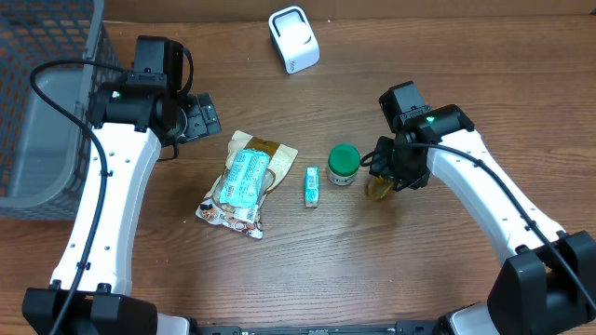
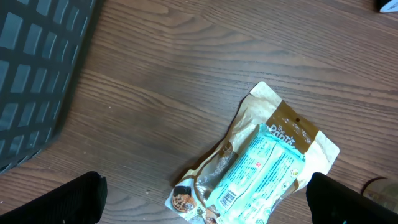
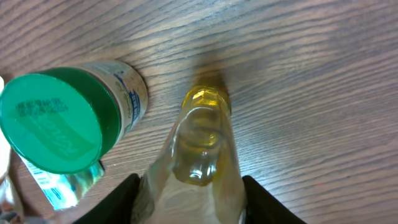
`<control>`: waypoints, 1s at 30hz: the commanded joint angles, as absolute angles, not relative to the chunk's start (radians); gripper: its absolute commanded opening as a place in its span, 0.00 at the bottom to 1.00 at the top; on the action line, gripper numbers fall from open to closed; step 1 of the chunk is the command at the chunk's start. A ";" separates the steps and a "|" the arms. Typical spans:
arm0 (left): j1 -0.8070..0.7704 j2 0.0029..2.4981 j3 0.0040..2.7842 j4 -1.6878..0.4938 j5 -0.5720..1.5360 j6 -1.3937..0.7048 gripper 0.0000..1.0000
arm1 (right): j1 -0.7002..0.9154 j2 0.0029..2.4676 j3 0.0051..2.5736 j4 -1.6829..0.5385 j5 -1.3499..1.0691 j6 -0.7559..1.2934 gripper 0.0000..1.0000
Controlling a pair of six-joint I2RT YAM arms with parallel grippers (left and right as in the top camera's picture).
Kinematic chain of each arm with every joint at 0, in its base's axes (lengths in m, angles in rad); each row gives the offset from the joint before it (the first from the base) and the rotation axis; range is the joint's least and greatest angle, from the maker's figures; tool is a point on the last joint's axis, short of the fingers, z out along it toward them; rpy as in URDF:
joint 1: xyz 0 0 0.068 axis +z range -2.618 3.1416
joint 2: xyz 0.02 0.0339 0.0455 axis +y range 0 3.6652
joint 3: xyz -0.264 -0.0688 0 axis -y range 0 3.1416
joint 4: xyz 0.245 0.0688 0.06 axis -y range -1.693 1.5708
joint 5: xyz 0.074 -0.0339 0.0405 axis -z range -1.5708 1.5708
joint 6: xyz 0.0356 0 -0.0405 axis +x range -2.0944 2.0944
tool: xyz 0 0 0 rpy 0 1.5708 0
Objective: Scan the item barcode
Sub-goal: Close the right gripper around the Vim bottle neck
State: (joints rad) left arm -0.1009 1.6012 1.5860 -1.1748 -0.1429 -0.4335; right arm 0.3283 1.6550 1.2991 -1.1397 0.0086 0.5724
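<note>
Looking down the right wrist cam, the right gripper (image 3: 189, 186) has a small clear bottle (image 3: 202, 143) sitting between its fingers (image 3: 127, 199), one on each side. There's yellowish liquid inside, plus a yellow bit at the far end. The fingers are right up against the sides, but I honestly can't tell if they're squeezing it or only flanking it. The bottle is standing on the wooden table (image 1: 447, 74).

Just beside the bottle is a jar with a green lid (image 3: 56, 121). The lid is on, so its contents don't show. On the jar's other side lies a small green-and-white packet (image 1: 312, 186), then a brown snack pouch (image 2: 292, 121) with a teal wrapped bar (image 2: 261, 168) lying on top.

The left gripper (image 2: 204, 180) is spread wide and holds nothing, hanging over the pouch's end near the wire basket (image 1: 47, 102). A white barcode scanner (image 1: 293, 39) sits at the far edge, well apart from the bottle.
</note>
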 commanded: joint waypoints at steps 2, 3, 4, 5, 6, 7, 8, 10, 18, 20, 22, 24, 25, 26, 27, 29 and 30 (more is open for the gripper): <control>-0.099 1.601 1.604 -1.173 -0.141 -0.415 1.00 | 0.332 1.656 1.288 -1.131 0.026 0.518 0.44; -0.099 1.601 1.604 -1.173 -0.141 -0.415 1.00 | 0.332 1.656 1.288 -1.130 0.027 0.517 0.44; -0.099 1.601 1.604 -1.173 -0.141 -0.415 1.00 | 0.332 1.656 1.288 -1.130 0.035 0.518 0.44; -0.099 1.601 1.604 -1.174 -0.141 -0.415 1.00 | 0.332 1.656 1.288 -1.131 0.047 0.517 0.44; -0.099 1.601 1.604 -1.173 -0.141 -0.415 1.00 | 0.332 1.656 1.288 -1.132 0.060 0.511 0.44; -0.099 1.601 1.604 -1.173 -0.141 -0.415 1.00 | 0.332 1.656 1.288 -1.132 0.064 0.492 0.45; -0.099 1.601 1.604 -1.173 -0.141 -0.415 1.00 | 0.332 1.656 1.288 -1.133 0.063 0.472 0.46; -0.099 1.601 1.604 -1.173 -0.141 -0.415 1.00 | 0.332 1.656 1.288 -1.135 0.063 0.465 0.51; -0.099 1.601 1.604 -1.173 -0.141 -0.415 1.00 | 0.332 1.657 1.288 -1.133 0.038 0.466 0.69; -0.099 1.601 1.604 -1.173 -0.141 -0.415 1.00 | 0.332 1.657 1.288 -1.131 0.027 0.466 0.66; -0.099 1.601 1.604 -1.173 -0.141 -0.415 1.00 | 0.332 1.657 1.282 -1.121 0.024 0.466 0.66; -0.099 1.601 1.604 -1.173 -0.141 -0.415 1.00 | 0.332 1.657 1.272 -1.110 0.025 0.466 0.66; -0.099 1.601 1.604 -1.173 -0.141 -0.415 1.00 | 0.332 1.657 1.267 -1.106 0.025 0.466 0.66; -0.099 1.601 1.604 -1.174 -0.141 -0.415 1.00 | 0.332 1.657 1.263 -1.104 0.025 0.466 0.65; -0.099 1.601 1.604 -1.173 -0.141 -0.415 1.00 | 0.332 1.657 1.263 -1.104 0.025 0.466 0.63; -0.099 1.601 1.604 -1.173 -0.141 -0.415 1.00 | 0.332 1.657 1.263 -1.100 0.025 0.466 0.62; -0.099 1.601 1.604 -1.173 -0.141 -0.415 1.00 | 0.332 1.657 1.263 -1.098 0.025 0.466 0.61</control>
